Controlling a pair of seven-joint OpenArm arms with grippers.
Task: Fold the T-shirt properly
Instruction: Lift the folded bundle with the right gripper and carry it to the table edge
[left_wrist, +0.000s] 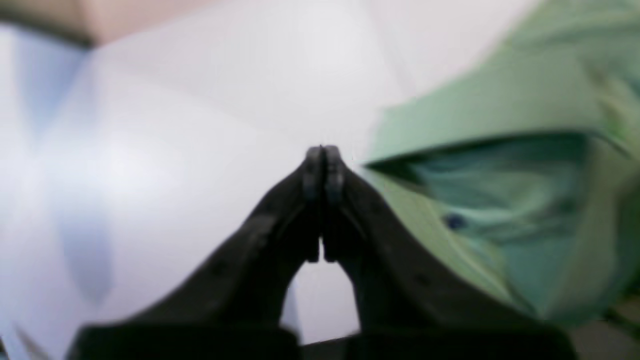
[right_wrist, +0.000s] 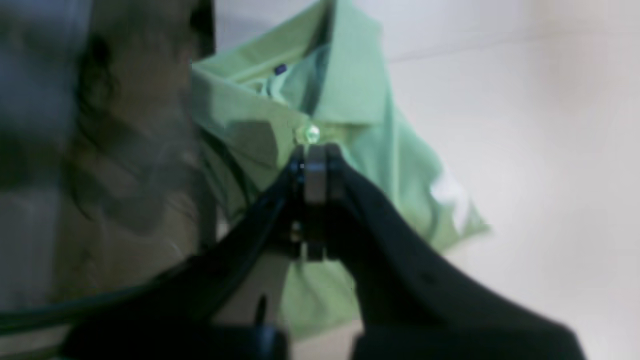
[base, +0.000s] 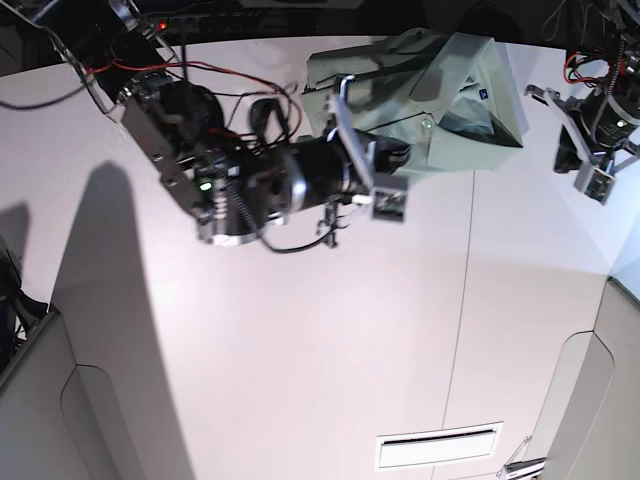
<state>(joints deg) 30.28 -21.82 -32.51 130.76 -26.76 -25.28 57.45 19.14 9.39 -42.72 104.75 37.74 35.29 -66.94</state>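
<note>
Lying bunched at the far edge of the white table (base: 300, 380), the pale sage-green cotton T-shirt (base: 455, 95) shows its collar. The left gripper (left_wrist: 324, 150) hangs just beside it, jaws pressed together on nothing. The right gripper (right_wrist: 315, 150) is likewise closed, empty, above the cloth.

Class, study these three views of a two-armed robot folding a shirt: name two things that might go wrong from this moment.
1. The left gripper is shut on nothing beside the T-shirt, so it may have missed its hold.
2. The right gripper, shut over the collar button, hangs above the shirt; its arm hides much of the cloth in the base view, so creases might go unnoticed.
</note>
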